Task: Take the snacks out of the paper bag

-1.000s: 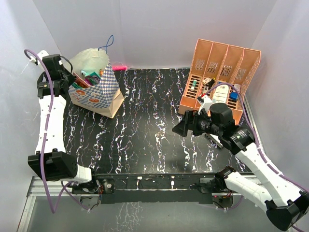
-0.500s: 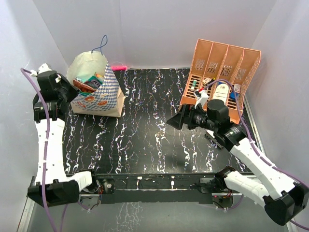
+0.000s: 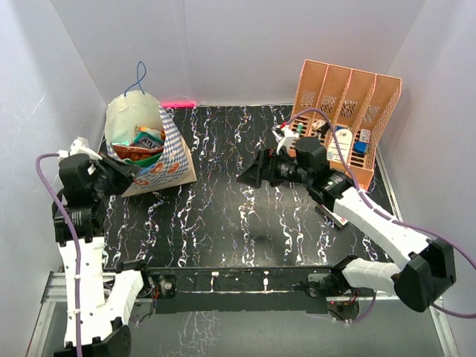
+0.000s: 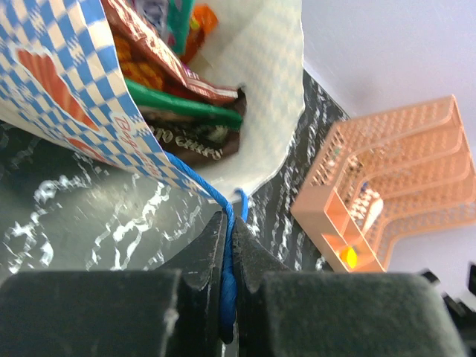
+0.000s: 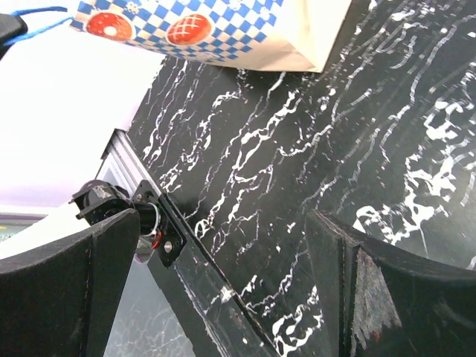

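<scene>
The paper bag [image 3: 169, 152], blue-and-white checked with cream inside, stands at the table's far left and leans toward the near left, its mouth facing up. Snacks [image 3: 141, 143] fill it: a red-brown chip bag [image 4: 160, 67], a green wrapper [image 4: 186, 108] and a dark brown wrapper [image 4: 186, 140]. My left gripper [image 3: 125, 172] is shut on the bag's blue cord handle [image 4: 228, 245] at the near rim. My right gripper [image 3: 249, 172] is open and empty above the table's middle, pointing left toward the bag [image 5: 223, 22], well apart from it.
A salmon-orange slotted file rack [image 3: 346, 123] with small items stands at the far right, also in the left wrist view [image 4: 387, 178]. A small dark flat thing [image 3: 329, 215] lies near the right arm. The bag's second handle [image 3: 137, 74] sticks up by the back wall.
My left gripper has pulled the handle toward the near side and a little right, turning the bag's mouth toward the near side. My right gripper has moved left toward the table's middle.
</scene>
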Available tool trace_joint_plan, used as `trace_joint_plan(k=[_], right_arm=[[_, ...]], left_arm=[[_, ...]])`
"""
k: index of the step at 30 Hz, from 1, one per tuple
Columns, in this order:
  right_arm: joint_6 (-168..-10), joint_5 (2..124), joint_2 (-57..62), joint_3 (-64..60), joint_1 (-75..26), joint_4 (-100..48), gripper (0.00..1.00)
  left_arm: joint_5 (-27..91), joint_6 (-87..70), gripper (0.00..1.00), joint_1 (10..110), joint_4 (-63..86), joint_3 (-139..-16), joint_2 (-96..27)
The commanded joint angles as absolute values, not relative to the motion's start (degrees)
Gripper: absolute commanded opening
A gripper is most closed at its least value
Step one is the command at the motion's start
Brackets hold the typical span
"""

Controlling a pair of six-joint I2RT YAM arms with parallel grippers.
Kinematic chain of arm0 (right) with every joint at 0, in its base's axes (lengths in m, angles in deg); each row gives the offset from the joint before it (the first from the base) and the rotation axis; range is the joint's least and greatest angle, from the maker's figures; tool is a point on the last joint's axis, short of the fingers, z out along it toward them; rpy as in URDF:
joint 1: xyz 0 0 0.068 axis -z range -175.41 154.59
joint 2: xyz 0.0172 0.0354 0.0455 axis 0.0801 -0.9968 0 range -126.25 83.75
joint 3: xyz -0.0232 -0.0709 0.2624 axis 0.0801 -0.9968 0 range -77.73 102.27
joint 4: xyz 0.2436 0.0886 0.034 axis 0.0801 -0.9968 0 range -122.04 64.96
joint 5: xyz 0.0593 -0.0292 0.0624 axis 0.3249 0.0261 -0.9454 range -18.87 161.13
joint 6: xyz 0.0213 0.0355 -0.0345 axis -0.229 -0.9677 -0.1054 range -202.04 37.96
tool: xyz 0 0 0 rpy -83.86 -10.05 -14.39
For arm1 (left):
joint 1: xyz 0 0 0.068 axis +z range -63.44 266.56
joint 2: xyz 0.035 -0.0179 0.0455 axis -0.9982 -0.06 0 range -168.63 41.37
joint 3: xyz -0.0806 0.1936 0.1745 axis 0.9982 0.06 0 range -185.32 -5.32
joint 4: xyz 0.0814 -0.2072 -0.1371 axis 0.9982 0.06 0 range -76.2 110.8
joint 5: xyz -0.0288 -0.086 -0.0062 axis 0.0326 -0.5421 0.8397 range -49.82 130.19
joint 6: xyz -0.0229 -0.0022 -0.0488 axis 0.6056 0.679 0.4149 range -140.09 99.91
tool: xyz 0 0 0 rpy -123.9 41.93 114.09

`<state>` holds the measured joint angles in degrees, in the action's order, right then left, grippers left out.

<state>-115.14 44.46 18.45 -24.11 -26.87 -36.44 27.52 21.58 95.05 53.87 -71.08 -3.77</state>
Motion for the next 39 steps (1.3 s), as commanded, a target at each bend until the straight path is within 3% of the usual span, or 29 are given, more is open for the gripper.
trace_joint_plan(k=[1, 9, 24, 28, 39], right_arm=[[-113.0, 48.1, 13.9, -17.9, -31.0, -31.0, 0.98], [-107.6, 54.2, 4.1, -7.1, -36.4, -34.0, 0.98], [-111.0, 65.0, -14.2, 14.6, -42.2, -24.1, 0.96], [-111.7, 65.3, -24.4, 24.3, -42.3, -23.1, 0.85], [-110.7, 67.0, -46.4, 51.5, -42.3, -18.2, 0.84]], left_arm=[[18.2, 26.3, 0.0, 95.0, 55.3, -70.5, -0.1], [33.3, 21.9, 0.0, 92.1, 71.3, -78.0, 4.2], [47.3, 22.4, 0.0, 91.7, 91.0, -76.4, 18.5], [47.1, 23.0, 0.01, 91.6, 89.8, -76.2, 20.0], [42.1, 24.3, 0.01, 91.7, 87.1, -74.5, 20.9]])
